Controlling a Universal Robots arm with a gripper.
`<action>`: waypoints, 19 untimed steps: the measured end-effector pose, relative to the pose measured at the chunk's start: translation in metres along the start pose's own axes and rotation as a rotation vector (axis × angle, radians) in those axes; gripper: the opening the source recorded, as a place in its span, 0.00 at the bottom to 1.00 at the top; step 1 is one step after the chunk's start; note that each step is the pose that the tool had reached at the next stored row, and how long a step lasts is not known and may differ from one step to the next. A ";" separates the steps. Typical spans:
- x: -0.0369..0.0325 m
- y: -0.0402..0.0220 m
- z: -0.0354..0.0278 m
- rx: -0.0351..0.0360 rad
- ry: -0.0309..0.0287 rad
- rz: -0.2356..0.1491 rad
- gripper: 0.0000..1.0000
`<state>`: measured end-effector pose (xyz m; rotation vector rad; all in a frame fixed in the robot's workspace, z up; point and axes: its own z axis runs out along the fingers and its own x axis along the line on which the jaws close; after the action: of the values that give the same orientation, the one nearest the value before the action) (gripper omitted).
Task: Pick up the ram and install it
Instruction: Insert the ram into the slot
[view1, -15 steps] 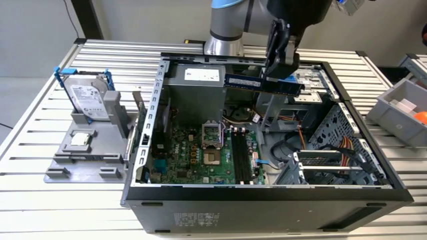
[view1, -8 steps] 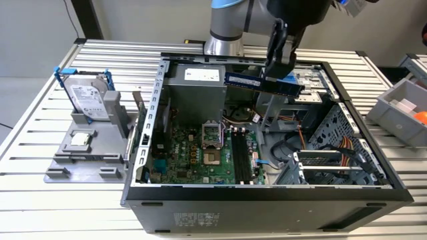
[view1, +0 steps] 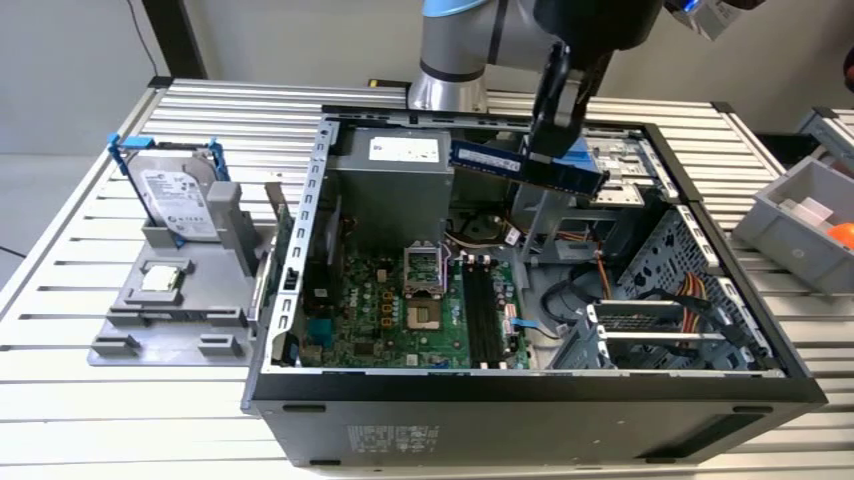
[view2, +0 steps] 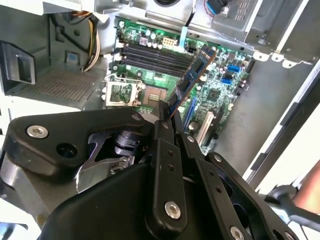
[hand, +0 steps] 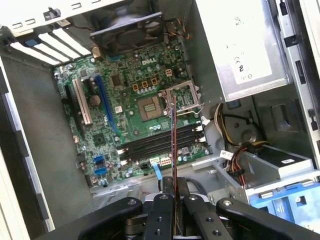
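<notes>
My gripper (view1: 546, 158) hangs above the open computer case (view1: 287, 300), shut on the ram (view1: 521, 166), a long blue-green stick with black chips. The stick is in the air over the case's upper middle, tilted, well above the motherboard (view1: 387, 310). In the second wrist view the ram (view2: 192, 75) sticks out from between my fingers (view2: 169, 112) toward the black memory slots (view2: 155, 55). It shows edge-on as the ram (hand: 173, 145) in the first wrist view, rising from the gripper (hand: 174, 189) over the slots (hand: 155, 145).
On the exterior view's left, a grey fixture (view1: 160, 325) holds a silver hard drive in a blue frame (view1: 174, 188) and a square processor chip (view1: 163, 278). A grey power supply (view1: 394, 175) and cables (view1: 641, 290) crowd the case. A grey bin (view1: 801, 215) stands at the right.
</notes>
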<state>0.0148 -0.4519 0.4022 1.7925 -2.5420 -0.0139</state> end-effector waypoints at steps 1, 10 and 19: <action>0.0000 0.0000 0.0000 -0.0002 -0.0002 0.009 0.00; 0.0000 0.0000 0.0000 -0.0020 -0.0025 0.100 0.00; 0.0000 0.0000 0.0000 -0.0039 -0.0048 0.192 0.00</action>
<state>0.0148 -0.4519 0.4022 1.5411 -2.7029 -0.0184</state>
